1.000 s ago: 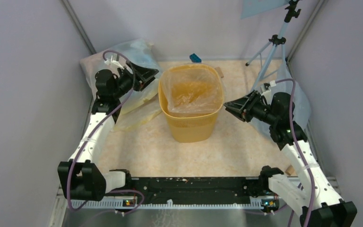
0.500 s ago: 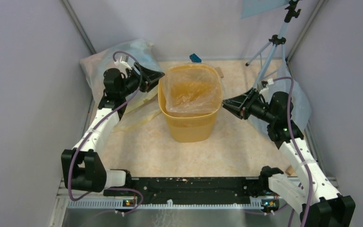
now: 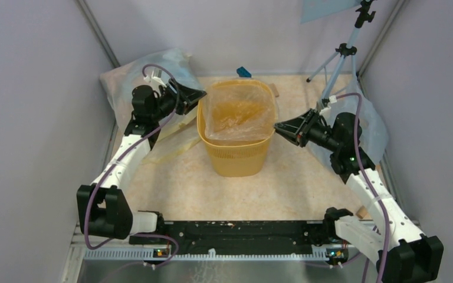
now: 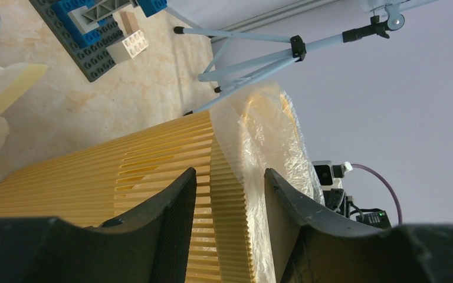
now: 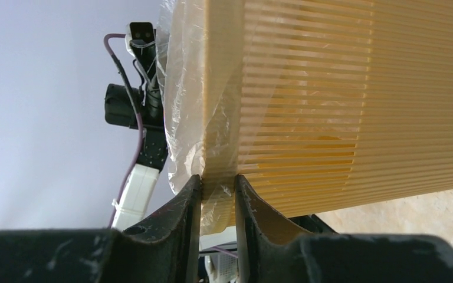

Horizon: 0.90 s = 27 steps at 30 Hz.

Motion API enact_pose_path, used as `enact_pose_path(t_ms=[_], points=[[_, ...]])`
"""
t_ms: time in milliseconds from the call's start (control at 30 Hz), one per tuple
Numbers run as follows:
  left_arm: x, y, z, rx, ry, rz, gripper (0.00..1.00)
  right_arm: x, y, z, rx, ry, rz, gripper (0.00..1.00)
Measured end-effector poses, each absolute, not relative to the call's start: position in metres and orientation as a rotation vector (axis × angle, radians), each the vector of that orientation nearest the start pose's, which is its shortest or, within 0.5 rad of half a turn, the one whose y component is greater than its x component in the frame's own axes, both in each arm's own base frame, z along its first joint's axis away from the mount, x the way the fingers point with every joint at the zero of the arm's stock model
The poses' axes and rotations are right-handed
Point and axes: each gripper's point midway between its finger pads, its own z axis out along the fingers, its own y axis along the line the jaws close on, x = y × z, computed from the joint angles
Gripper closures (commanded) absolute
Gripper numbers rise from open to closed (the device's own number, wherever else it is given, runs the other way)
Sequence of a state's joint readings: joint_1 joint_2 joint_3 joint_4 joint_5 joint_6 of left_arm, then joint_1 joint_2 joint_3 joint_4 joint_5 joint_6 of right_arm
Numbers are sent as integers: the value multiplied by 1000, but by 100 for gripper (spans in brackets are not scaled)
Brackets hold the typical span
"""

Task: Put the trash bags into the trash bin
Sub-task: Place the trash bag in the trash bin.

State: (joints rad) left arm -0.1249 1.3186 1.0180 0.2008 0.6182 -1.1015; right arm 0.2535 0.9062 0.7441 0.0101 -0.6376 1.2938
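Note:
The yellow trash bin (image 3: 236, 154) stands upright mid-table, with a clear wrinkly trash bag (image 3: 236, 115) lining its inside and lapping over the rim. My left gripper (image 3: 199, 94) is at the bin's left rim. In the left wrist view the left gripper (image 4: 230, 177) is open and straddles the ribbed rim band (image 4: 227, 194) and the bag film (image 4: 271, 135), with a gap on each side. My right gripper (image 3: 276, 127) is at the right rim. In the right wrist view the right gripper (image 5: 218, 180) is shut on the rim (image 5: 221, 88), with the bag's edge (image 5: 183, 112) folded over it.
Bluish plastic sacks lie at the back left (image 3: 118, 79) and along the right wall (image 3: 377, 127). A tripod (image 3: 345, 53) stands at the back right. A blue-and-white block tower (image 4: 94, 29) sits behind the bin. Pale grey walls enclose the table closely.
The left arm swung in to the bin's left rim while its jaws narrowed. The right gripper moved left onto the right rim and closed on it.

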Motion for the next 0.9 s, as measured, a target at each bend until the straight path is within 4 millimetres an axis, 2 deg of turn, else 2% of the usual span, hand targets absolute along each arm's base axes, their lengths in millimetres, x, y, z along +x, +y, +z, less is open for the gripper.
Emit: enact_pose_path(t_ms=[200,333,600,667,733,767,900], points=[[380,-178,310,-391,1843,-1374,49,251,205,301,483,1976,1580,100],[382,-169,307,-411,1849,-1366,48,250,202,301,491,1981,1559,100],[380,-162,312,-410,1840,-1367,48,250,200,301,484,1977,1546,100],[379,-163,312,-406,1839,-1370,48,249,200,302,478,1984,1538,93],[379,-163,313,-402,1840,-1371,48,249,199,302,466,2003,1515,74],[378,-163,313,-399,1840,-1372,48,248,199,303,461,2017,1502,70],[377,-164,312,-394,1847,-1377,48,249,198,305,433,2039,1469,69]])
